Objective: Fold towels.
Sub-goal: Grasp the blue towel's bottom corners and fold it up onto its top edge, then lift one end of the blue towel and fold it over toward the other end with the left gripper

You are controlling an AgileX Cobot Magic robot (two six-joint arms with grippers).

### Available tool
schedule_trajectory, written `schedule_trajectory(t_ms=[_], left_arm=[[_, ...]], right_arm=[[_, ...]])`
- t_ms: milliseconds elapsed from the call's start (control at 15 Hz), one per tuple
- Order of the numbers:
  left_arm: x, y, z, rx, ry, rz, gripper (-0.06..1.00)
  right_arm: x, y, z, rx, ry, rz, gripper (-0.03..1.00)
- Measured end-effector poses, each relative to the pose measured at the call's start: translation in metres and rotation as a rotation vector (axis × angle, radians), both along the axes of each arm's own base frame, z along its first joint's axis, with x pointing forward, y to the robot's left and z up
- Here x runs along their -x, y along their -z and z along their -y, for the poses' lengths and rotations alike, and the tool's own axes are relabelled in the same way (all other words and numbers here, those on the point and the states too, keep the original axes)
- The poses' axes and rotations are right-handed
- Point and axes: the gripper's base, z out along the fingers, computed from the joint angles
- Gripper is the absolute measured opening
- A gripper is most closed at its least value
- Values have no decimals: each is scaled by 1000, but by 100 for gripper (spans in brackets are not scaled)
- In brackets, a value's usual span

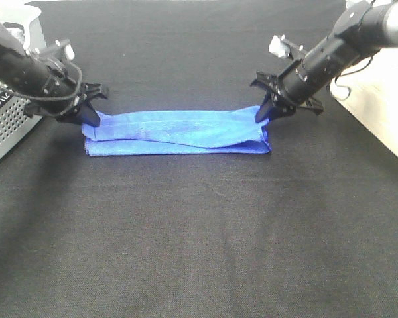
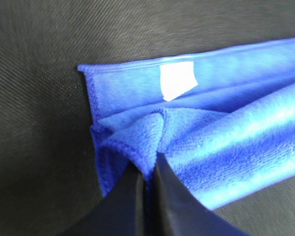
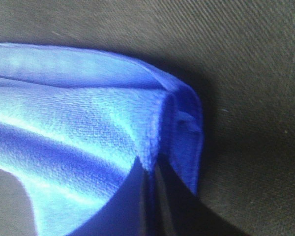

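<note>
The blue towel (image 1: 179, 132) lies as a long narrow band across the middle of the black table (image 1: 199, 232), doubled lengthwise, with its white tag (image 2: 177, 81) on the lower layer near the left end. To fold it well, I judge both arms should move the pinched corners level and at one pace, keeping the cloth taut between them and setting hem upon hem before letting go. The left gripper (image 1: 91, 119) and right gripper (image 1: 264, 114) each have their jaws pressed together on an upper-layer corner, one at either end; the grey basket (image 1: 3, 126) stands apart at the left.

Matte black arms (image 1: 26, 71), pointed black hands (image 1: 93, 120).
</note>
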Motion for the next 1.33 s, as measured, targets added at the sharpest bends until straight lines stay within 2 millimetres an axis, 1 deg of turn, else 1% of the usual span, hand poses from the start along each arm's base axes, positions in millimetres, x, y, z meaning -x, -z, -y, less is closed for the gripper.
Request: schedule_trajectory(t_ms=[67,133,200,267,333,400,467,600,667,800,867,933,1000,1133,1200,1267,1333], left_arm=[[-1,2,2,10,-5,-4,6],[-2,4,3,20,-11,-5,17],[-2,3,6,21,-8,-3,30],[-4,1,6,22,-8,5,51],[-5,-3,7,31,-18,13,65],[-5,-9,7,41,-34,17,76],[-5,-18,1,49,-63,23,81],[-5,-21,-10,64,-93,-3,82],[-4,-17,-13,71,-99,-28,82],[-3,-3,-10,86,-94,-77,82],[-3,-3,-10,86,-94,-77,82],[-1,4,-5,90,-84,-102,82],[0,15,3,96,-67,-122,82],[1,23,13,96,-53,-128,82],[-1,23,16,97,-56,-117,82],[-1,25,16,103,-70,-122,77],[-2,27,16,106,-91,-121,68]], right_arm=[[0,2,0,-1,9,-8,7],[0,1,0,-2,14,-12,20],[0,1,0,-5,21,-17,36],[1,0,0,-8,31,-38,54],[2,-1,0,-3,30,-54,70],[4,-6,1,13,17,-61,79],[8,-18,3,40,-5,-66,84],[13,-39,6,78,-44,-62,85],[15,-41,7,91,-51,-68,85],[15,-41,8,103,-43,-75,86],[15,-41,8,103,-43,-75,86],[15,-41,9,105,-43,-74,86],[15,-41,9,106,-43,-74,86],[15,-41,9,111,-44,-73,86],[15,-41,9,111,-43,-72,86],[15,-41,9,111,-43,-72,86],[15,-41,9,111,-43,-72,86]])
